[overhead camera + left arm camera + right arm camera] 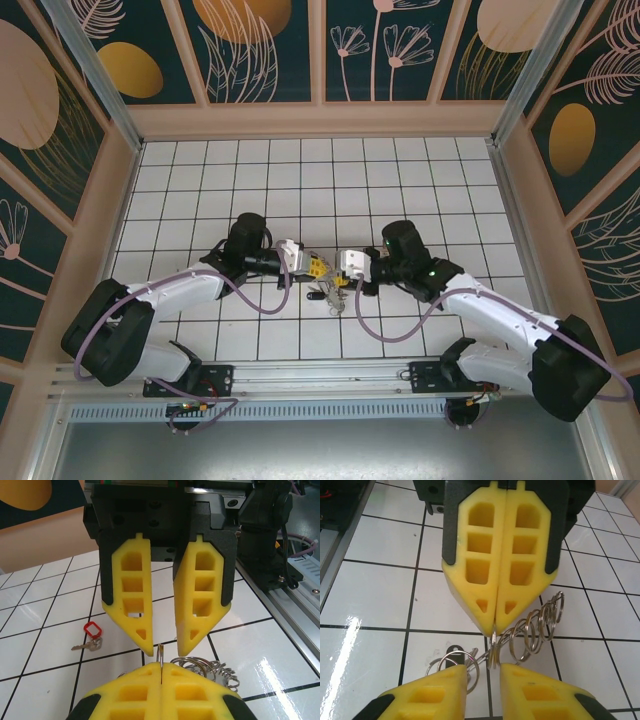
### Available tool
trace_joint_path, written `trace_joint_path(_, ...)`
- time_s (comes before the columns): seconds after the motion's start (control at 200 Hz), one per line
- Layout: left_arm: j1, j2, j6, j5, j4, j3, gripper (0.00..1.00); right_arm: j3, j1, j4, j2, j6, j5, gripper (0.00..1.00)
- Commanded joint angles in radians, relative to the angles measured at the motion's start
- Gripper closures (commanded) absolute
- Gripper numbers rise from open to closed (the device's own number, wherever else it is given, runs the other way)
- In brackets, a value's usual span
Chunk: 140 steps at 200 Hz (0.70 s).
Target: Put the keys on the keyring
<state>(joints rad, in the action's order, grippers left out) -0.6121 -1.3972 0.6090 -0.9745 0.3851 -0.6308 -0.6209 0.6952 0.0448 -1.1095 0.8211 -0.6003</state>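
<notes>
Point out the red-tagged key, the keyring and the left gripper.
red-tagged key [92,629]: left wrist view, its red tag
keyring [493,655]: right wrist view, its bunched loops
left gripper [494,629]: right wrist view, between its fingertips

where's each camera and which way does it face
top external: above, behind the bases, looks down on the white tiled table; left arm, right arm show.
left wrist: on the left arm, faces the open right tool; own shut left tool below.
right wrist: on the right arm, faces the left tool; own yellow fingers below.
wrist views share: the silvery metal ring bunch.
</notes>
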Motion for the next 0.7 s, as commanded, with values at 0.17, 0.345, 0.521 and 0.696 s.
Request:
trace_joint_path(0.17, -0.003, 0.004, 0.012, -0.053, 0.028, -0.031, 1.00, 0.026, 0.007, -0.085, -0.010, -0.013, -0.043, 0.80)
trace_joint_path(0.345, -0.003, 0.005, 0.012, -0.051, 0.031, -0.033, 1.00, 0.031, 0.007, -0.111, -0.022, -0.016, -0.051, 0.84)
trace_joint_path(0.521, -0.003, 0.007, 0.011, -0.037, 0.033, -0.029, 1.00, 0.020, 0.007, -0.087, -0.028, 0.005, -0.047, 1.00)
trace_joint_path(0.696, -0.003, 0.029, 0.027, 0.066, -0.058, -0.041, 0.83, -0.027, 0.010, -0.013, -0.031, 0.002, 0.018, 1.00)
